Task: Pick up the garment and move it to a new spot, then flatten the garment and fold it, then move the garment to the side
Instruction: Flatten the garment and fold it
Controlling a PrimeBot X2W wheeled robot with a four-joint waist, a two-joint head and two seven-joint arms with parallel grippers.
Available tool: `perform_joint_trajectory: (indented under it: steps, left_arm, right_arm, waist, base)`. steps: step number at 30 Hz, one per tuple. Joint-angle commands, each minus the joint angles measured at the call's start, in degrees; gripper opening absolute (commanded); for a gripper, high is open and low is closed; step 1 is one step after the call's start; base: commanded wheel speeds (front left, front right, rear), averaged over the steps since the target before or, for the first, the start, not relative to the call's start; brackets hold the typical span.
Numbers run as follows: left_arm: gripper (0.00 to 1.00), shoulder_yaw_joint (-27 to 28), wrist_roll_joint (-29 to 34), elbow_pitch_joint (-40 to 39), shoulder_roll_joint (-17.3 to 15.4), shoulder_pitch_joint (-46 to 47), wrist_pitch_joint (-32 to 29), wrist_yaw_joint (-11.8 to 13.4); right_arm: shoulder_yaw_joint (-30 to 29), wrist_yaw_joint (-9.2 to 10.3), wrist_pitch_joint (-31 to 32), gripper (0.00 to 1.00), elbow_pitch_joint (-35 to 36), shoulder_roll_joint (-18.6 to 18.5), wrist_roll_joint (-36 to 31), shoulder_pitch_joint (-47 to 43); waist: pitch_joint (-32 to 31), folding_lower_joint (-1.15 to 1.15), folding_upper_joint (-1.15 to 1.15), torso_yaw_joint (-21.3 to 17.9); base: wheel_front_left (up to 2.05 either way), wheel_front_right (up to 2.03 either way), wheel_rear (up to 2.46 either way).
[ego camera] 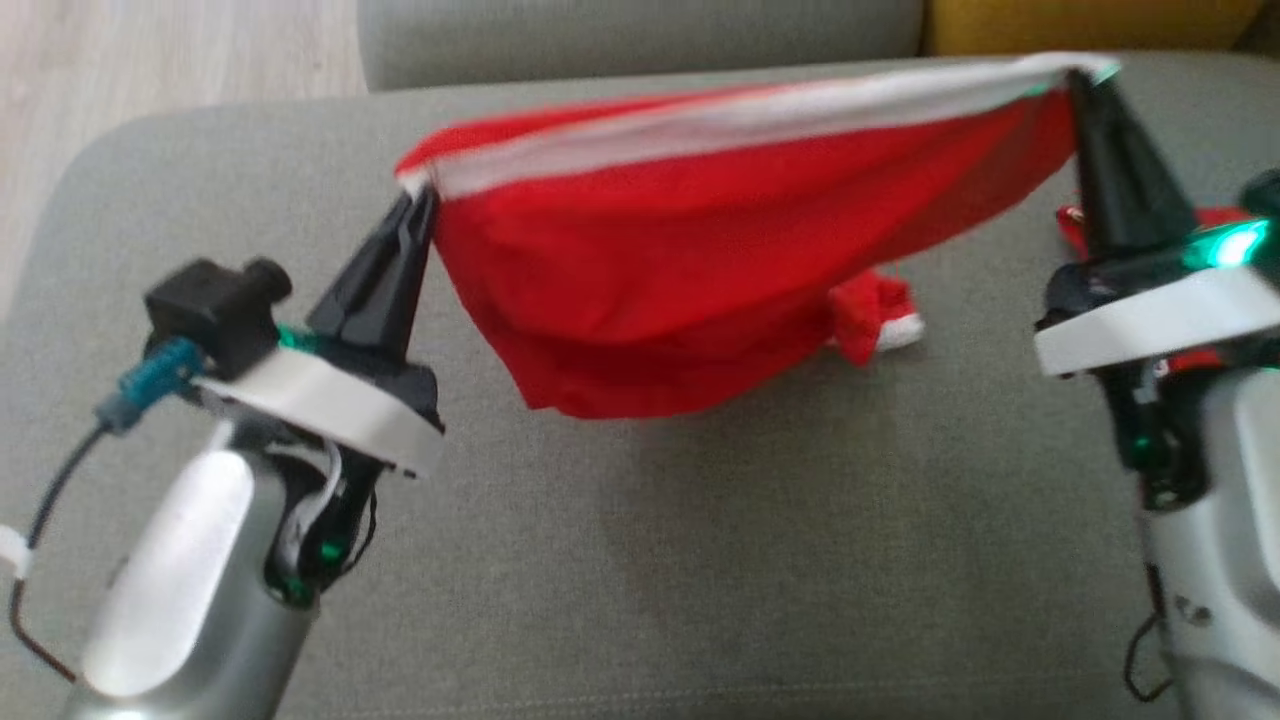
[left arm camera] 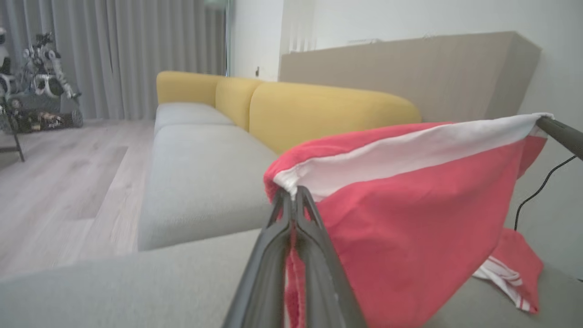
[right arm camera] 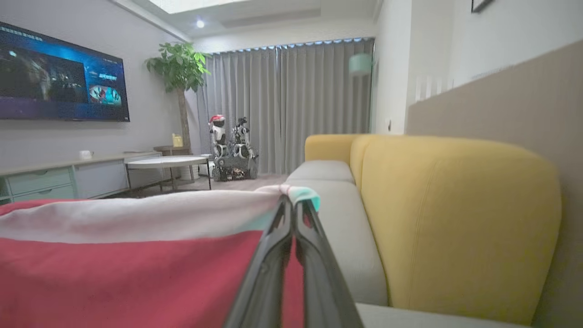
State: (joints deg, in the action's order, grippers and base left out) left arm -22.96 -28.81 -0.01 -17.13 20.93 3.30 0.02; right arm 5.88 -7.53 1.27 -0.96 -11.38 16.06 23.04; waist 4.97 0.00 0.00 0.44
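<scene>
Grey sofa cushion lies beneath the red garment, hung in the air by its white band, half hiding a sleeve. Left gripper and right gripper each pinch one corner, tips buried in cloth.

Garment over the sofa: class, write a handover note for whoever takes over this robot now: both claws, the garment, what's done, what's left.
Left claw: shut on the garment at one end of its white band.
Right claw: shut on the other end.
Garment: red, stretched between them above the grey seat; a cuff rests on it.
Done: picked up.
Left: set down, flatten, fold, move aside.
</scene>
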Motion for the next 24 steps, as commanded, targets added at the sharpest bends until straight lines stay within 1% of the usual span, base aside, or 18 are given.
perform_joint_trajectory:
  steps: [1,2,3,6,9,13,19,22,24]
  left_arm:
    - [0.00,3.34,0.63,-3.68,-2.20,4.59,-0.51,0.53]
    - [0.00,3.65,0.66,-4.99,-2.37,5.20,-0.87,0.81]
    - [0.00,3.65,0.66,-4.99,-2.37,5.20,-0.87,0.81]
    - [0.00,4.55,0.83,-8.81,-3.08,6.77,-2.37,1.76]
    - [0.00,5.06,1.14,-12.22,-3.58,7.54,-3.72,2.78]
    - [0.00,4.92,1.29,-15.37,-3.60,7.41,-4.87,3.70]
    - [0.00,4.91,0.63,-15.67,-2.74,8.27,-4.80,4.14]
    - [0.00,5.16,0.64,-13.75,-2.32,10.89,-4.49,3.99]
    - [0.00,5.23,0.27,-11.50,-1.50,14.12,-3.84,3.30]
  right_arm:
    - [-0.15,0.04,1.14,0.00,4.76,-0.12,-0.85,0.34]
    - [-0.71,0.04,1.77,0.00,6.97,-0.03,-1.16,0.21]
    - [-0.71,0.04,1.77,0.00,6.97,-0.03,-1.16,0.21]
    - [-2.45,0.04,3.82,0.00,13.10,0.28,-2.04,-0.27]
    - [-3.80,0.04,5.98,0.00,17.49,0.93,-2.59,-1.22]
    - [-4.73,0.04,8.09,0.00,20.38,2.10,-2.89,-2.40]
    - [-4.61,0.04,9.46,0.00,20.20,2.93,-1.97,-1.06]
    - [-4.34,0.04,9.52,0.00,17.54,2.68,-0.68,2.78]
    - [-4.48,0.04,9.33,0.00,14.33,2.12,-0.37,6.82]
  waist:
    - [-1.22,0.00,0.00,-0.10]
    - [-1.69,0.00,0.00,-0.14]
    - [-1.69,0.00,0.00,-0.14]
    - [-2.68,0.00,0.00,-0.31]
    - [-3.40,0.00,0.00,-0.60]
    - [-3.50,0.00,0.00,-0.88]
    - [-1.48,0.00,0.00,-1.01]
    - [0.65,0.00,0.00,-1.05]
    - [2.48,0.00,0.00,-0.87]
  base:
    - [0.00,0.00,0.00]
    - [0.00,0.00,0.00]
    - [0.00,0.00,0.00]
    - [0.00,0.00,0.00]
    - [0.00,0.00,0.00]
    - [0.00,0.00,0.00]
    - [0.00,0.00,0.00]
    - [0.00,0.00,0.00]
    - [0.00,0.00,0.00]
